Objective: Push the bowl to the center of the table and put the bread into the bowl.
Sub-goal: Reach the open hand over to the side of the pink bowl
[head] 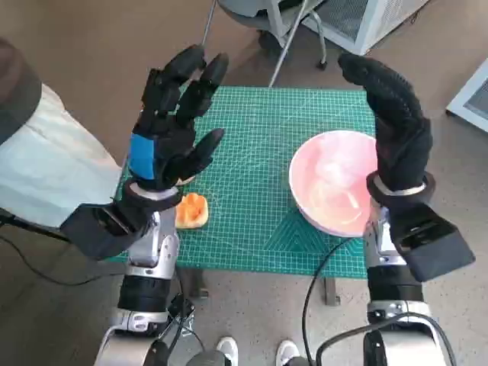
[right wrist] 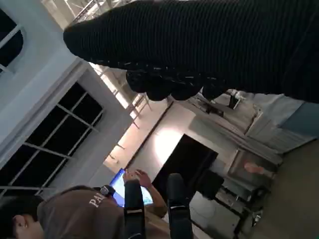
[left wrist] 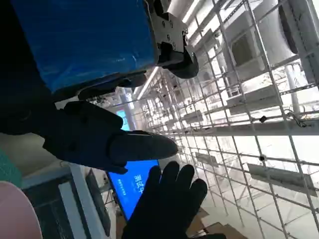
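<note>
Hovering empty, fingers spread: left robot hand [head: 174, 122] above bread [head: 191, 210] | right robot hand [head: 395, 122] raised over pink bowl [head: 335, 191], empty | surface [head: 259, 152] green-matted

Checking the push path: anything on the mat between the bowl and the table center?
Nothing visible. The pink bowl sits at the mat's right side; the green mat toward the center is bare. The bread lies at the left edge, off that path.
</note>
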